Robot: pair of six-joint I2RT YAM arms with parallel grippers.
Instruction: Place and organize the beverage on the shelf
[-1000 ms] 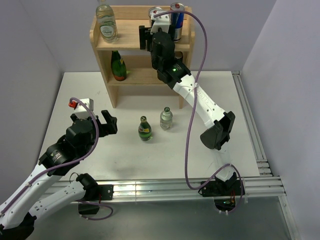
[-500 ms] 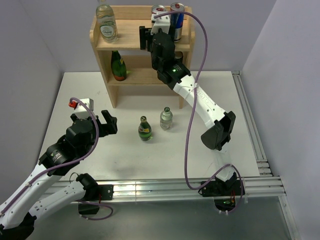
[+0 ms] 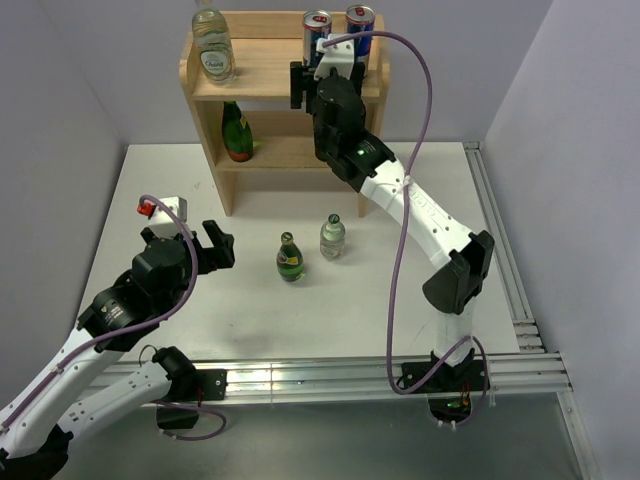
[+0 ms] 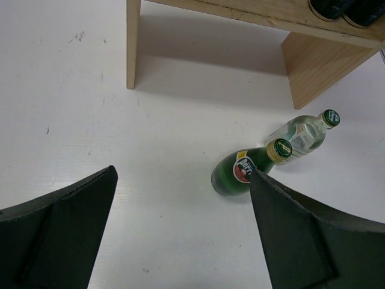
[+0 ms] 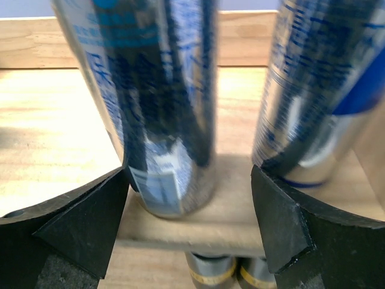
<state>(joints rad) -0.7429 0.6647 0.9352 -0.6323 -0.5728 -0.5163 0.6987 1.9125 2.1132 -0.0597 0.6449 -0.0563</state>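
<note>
The wooden shelf (image 3: 265,70) stands at the back. On its top board are a clear bottle (image 3: 212,45) at the left and two silver-and-blue cans (image 3: 317,30) (image 3: 360,25) at the right. A green bottle (image 3: 237,132) stands on the lower tier. A second green bottle (image 3: 290,258) and a second clear bottle (image 3: 332,237) stand on the table. My right gripper (image 3: 318,80) is open and empty just in front of the cans; in the right wrist view the left can (image 5: 162,108) and right can (image 5: 325,90) stand beyond its gripper (image 5: 189,223). My left gripper (image 3: 215,248) is open and empty, left of the table bottles.
In the left wrist view the green bottle (image 4: 237,174) and clear bottle (image 4: 301,133) stand by the shelf's side panel (image 4: 310,66), right of my gripper (image 4: 181,174). Two dark cylinders with gold bands (image 5: 207,271) sit on the lower tier under the cans.
My right gripper has drawn back from the left can, which now stands free on the top board beside the other can. The left arm has not moved.
</note>
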